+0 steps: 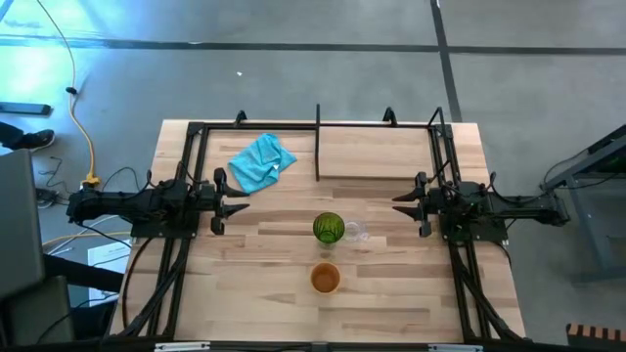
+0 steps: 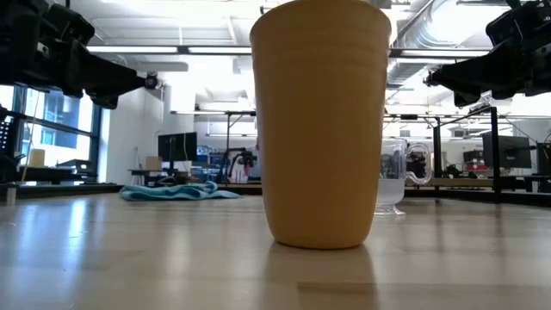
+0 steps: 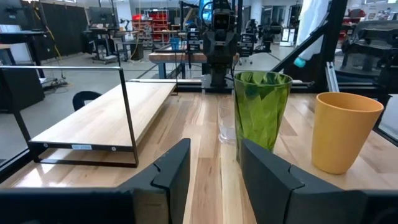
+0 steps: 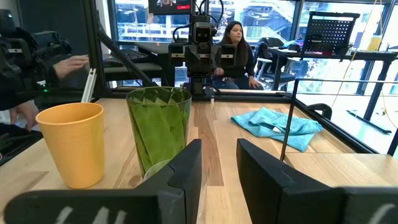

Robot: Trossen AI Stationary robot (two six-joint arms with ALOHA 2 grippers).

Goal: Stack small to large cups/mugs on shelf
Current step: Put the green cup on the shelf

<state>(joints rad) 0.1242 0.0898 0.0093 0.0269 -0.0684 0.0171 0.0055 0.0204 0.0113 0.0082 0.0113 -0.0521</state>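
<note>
The surface [image 1: 391, 303] is a butcher-block top that carries three cups, one shelf and one cloth. Both arms rest at its edges, one on each side.

The shelf [image 1: 377, 152] is a light wooden board in a thin black frame with one upright black divider. It lies on the far half of the surface, beyond and beside the right jaws [image 1: 399, 204]. The left wrist view shows its raised board and open frame end; the low view barely shows it.

The blue cloth [image 1: 261, 161] lies crumpled just beyond the left jaws [image 1: 239, 203], next to the divider.

The green tumbler [image 1: 329, 229] is tall, ribbed and translucent. It stands upright between the two sets of jaws, roughly midway, apart from both. The low view hides it completely behind the orange cup.

The orange cup [image 1: 326, 279] is shorter and opaque. It stands upright near the tumbler, on the side away from the shelf, not touching it. It fills the low view [image 2: 320, 120].

The clear glass [image 1: 354, 233] is the smallest. It stands just beside the tumbler, toward the right jaws. The high view shows it faintly; the low view shows it with a handle. In the right wrist view it sits in front of the tumbler.

The left jaws stand parted and hold nothing. The right jaws stand parted and hold nothing.

Two people show in the right wrist view, beyond the surface.
</note>
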